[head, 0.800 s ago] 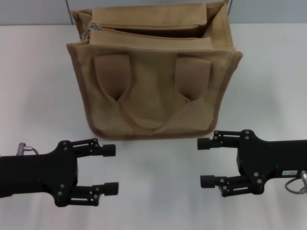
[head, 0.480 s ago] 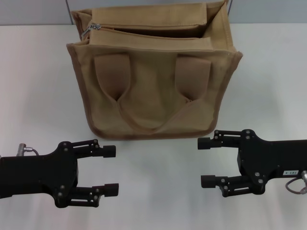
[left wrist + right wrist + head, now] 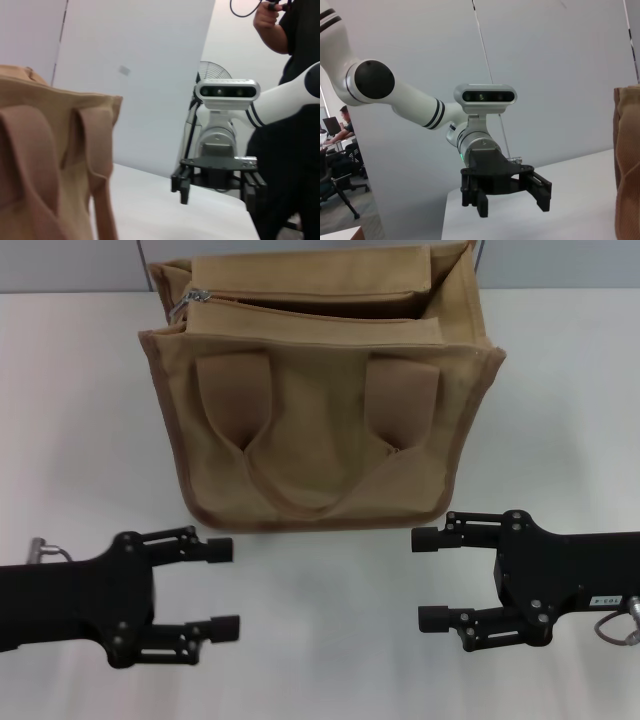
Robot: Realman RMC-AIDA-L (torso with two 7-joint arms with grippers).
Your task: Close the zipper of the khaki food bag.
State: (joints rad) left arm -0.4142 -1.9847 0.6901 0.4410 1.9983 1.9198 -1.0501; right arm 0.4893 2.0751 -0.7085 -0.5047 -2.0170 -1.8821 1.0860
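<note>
The khaki food bag [image 3: 320, 430] stands on the white table, its handle face toward me. Its zipper [image 3: 300, 302] runs along the top and gapes open, with the silver pull tab [image 3: 181, 306] at the bag's left end. My left gripper [image 3: 227, 588] is open and empty in front of the bag's left lower corner. My right gripper [image 3: 428, 578] is open and empty in front of its right lower corner. The bag's side shows in the left wrist view [image 3: 45, 160] and its edge in the right wrist view [image 3: 626, 160].
The white table [image 3: 70, 420] extends on both sides of the bag. A grey wall panel [image 3: 70, 265] runs behind it. The left wrist view shows the right gripper [image 3: 217, 182] and a person [image 3: 290, 100] standing behind. The right wrist view shows the left gripper [image 3: 507, 195].
My left gripper has moved slightly to the left and away from me. The right gripper and the bag have not moved.
</note>
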